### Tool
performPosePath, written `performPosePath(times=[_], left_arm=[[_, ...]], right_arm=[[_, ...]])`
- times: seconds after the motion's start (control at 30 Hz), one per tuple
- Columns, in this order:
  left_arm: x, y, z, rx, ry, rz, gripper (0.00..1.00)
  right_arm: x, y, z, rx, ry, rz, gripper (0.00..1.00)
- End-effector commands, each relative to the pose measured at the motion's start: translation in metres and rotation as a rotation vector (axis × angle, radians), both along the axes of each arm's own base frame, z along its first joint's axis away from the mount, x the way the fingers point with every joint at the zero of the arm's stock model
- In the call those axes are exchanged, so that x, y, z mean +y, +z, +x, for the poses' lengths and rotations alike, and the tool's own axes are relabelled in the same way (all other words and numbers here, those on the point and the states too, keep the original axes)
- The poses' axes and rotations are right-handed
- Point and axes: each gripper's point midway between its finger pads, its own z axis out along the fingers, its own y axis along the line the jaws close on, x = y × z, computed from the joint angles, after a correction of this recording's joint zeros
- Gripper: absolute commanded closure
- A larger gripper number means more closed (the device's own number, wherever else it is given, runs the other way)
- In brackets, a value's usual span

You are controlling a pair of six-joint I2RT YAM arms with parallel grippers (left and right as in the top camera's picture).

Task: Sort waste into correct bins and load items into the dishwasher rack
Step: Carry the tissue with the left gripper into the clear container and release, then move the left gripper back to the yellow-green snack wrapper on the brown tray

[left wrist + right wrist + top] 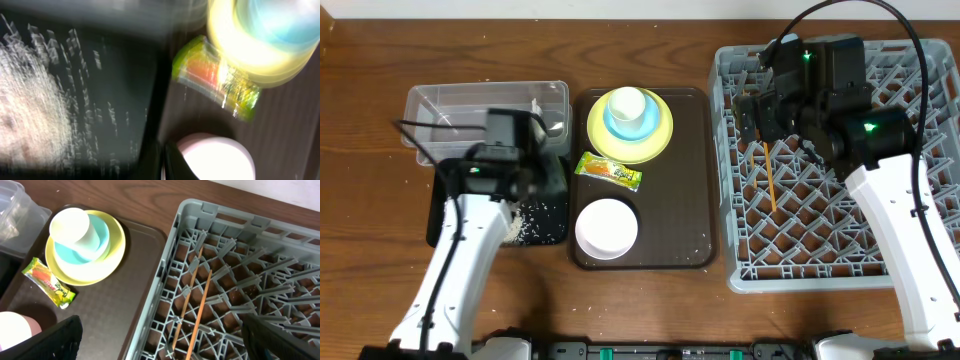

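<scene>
the left jaws are closed tight over the black tray [436, 225], where the rice scraps [527, 226] lie. whether they pinch anything, the smeared left wrist view does not show. grains sit near the rim, so a fast sweep could flick them onto the counter [380, 60]. the snack wrapper [608, 171] lies on the brown serving tray [690, 200], between the yellow plate [660, 140] and the white-pinkish bowl [606, 228]; shut jaws would only shove it. the right jaws stand wide over the dishwasher rack [920, 270], near the chopsticks [770, 180], which could get knocked loose.
</scene>
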Motion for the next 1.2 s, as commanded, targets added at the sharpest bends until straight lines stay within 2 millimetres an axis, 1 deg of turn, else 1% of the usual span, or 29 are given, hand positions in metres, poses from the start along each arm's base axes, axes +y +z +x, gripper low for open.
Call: performPosePath(times=[0.0, 0.1, 0.17, 0.23, 0.37, 0.63, 0.9, 1.0, 1.07, 1.17], left_arm=[[-0.014, -0.024, -0.027, 0.117, -0.036, 0.000, 0.94], [-0.020, -0.043, -0.045, 0.171, -0.070, 0.036, 0.94], [-0.016, -0.053, -0.054, 0.190, -0.056, 0.093, 0.94], [-0.013, -0.060, -0.058, 0.191, -0.051, 0.143, 0.94], [-0.010, -0.066, -0.058, 0.167, -0.064, 0.204, 0.94], [-0.020, -0.068, -0.056, 0.154, -0.098, 0.203, 0.94], [-0.021, -0.079, -0.061, 0.201, -0.111, 0.215, 0.94], [-0.028, -0.081, -0.063, 0.218, -0.122, 0.175, 0.93], [-0.039, -0.081, -0.065, 0.227, -0.138, 0.115, 0.93], [-0.061, -0.079, -0.067, 0.238, -0.171, -0.009, 0.94]], right_arm=[[-0.001, 0.001, 0.002, -0.001, -0.013, 0.006, 0.01], [-0.001, 0.001, 0.002, -0.001, -0.013, 0.007, 0.01], [-0.001, 0.001, 0.002, -0.001, -0.013, 0.006, 0.01], [-0.001, 0.001, 0.002, -0.001, -0.013, 0.007, 0.02], [-0.001, 0.001, 0.002, -0.001, -0.013, 0.007, 0.01], [-0.001, 0.001, 0.002, -0.001, -0.013, 0.007, 0.01], [-0.001, 0.001, 0.002, -0.001, -0.013, 0.007, 0.01], [-0.001, 0.001, 0.002, -0.001, -0.013, 0.006, 0.01], [-0.001, 0.001, 0.002, -0.001, -0.013, 0.007, 0.01], [-0.001, 0.001, 0.002, -0.001, -0.013, 0.007, 0.01]])
